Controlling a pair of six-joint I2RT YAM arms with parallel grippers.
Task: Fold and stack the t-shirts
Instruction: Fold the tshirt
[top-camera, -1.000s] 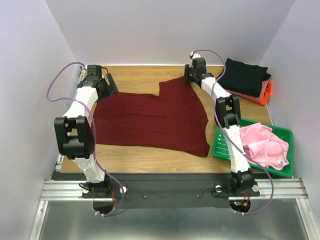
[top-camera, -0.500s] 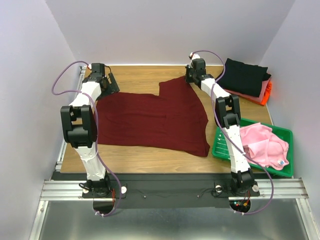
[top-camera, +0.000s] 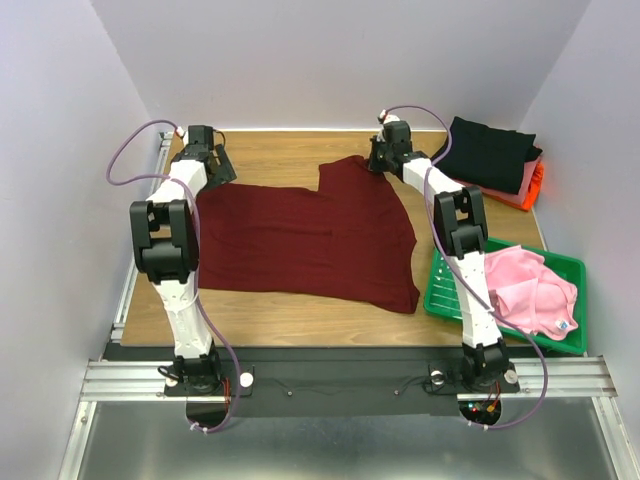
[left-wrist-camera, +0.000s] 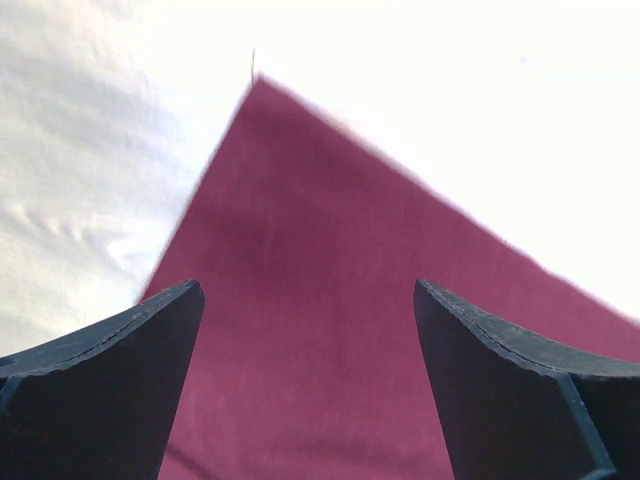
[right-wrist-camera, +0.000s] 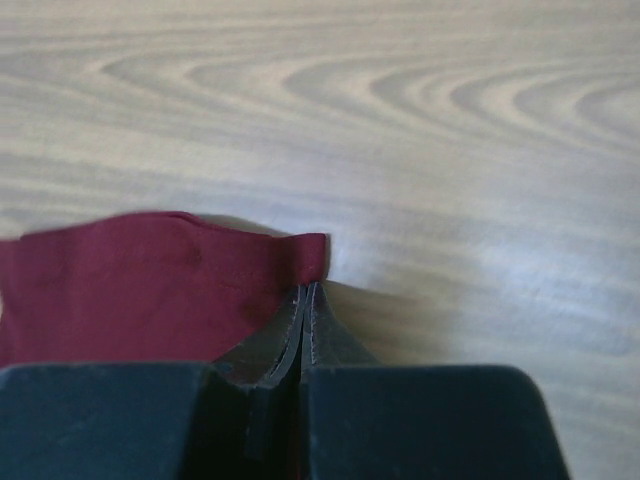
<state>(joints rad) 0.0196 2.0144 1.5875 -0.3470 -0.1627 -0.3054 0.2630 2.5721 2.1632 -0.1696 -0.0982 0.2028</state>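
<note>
The dark maroon t-shirt lies spread flat on the wooden table. My left gripper is open at the shirt's far left corner, its fingers either side of the maroon cloth in the left wrist view, with the gripper just above it. My right gripper is shut on the shirt's far corner near the back middle. In the right wrist view the jaws pinch the hemmed edge. A light pink t-shirt lies crumpled in the green tray.
A green plastic tray sits at the right front. A folded stack stands at the back right: a black tee on top, salmon and orange below. White walls enclose the table on three sides.
My left arm has swung its elbow inward and the left gripper has shifted slightly right along the far left corner of the shirt. The right gripper and the shirt have barely moved.
</note>
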